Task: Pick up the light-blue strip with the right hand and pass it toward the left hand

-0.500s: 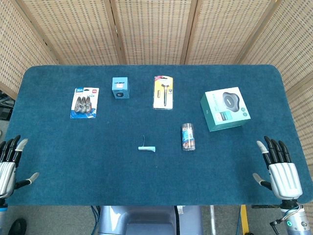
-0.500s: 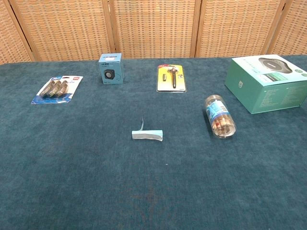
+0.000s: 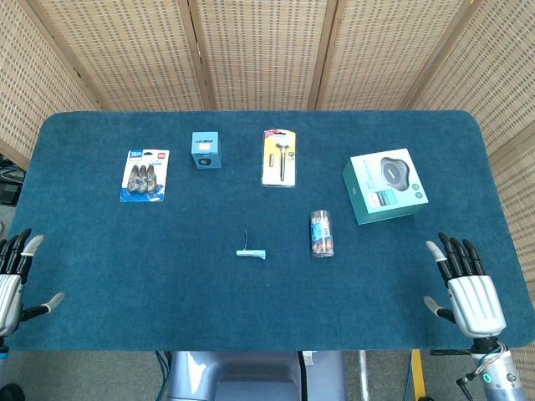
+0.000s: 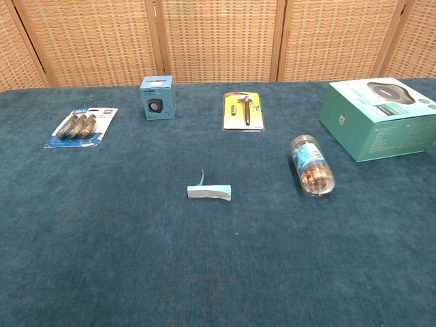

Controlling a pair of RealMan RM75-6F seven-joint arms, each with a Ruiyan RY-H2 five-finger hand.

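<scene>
The light-blue strip (image 3: 251, 254) lies flat on the blue cloth near the middle of the table, with a thin tail curling up at its left end; the chest view shows the strip (image 4: 209, 192) too. My right hand (image 3: 466, 288) hovers open at the table's front right corner, fingers spread, far to the right of the strip. My left hand (image 3: 10, 280) sits open at the front left edge, partly cut off by the frame. Neither hand appears in the chest view.
A clear jar (image 3: 322, 233) lies on its side just right of the strip. A teal box (image 3: 384, 185) stands further right. Along the back are a yellow blister pack (image 3: 279, 157), a small blue box (image 3: 205, 149) and a card of clips (image 3: 145, 175).
My right hand has shifted slightly left and toward the front edge. My left hand has barely moved and is still partly in frame. The strip has not moved.
</scene>
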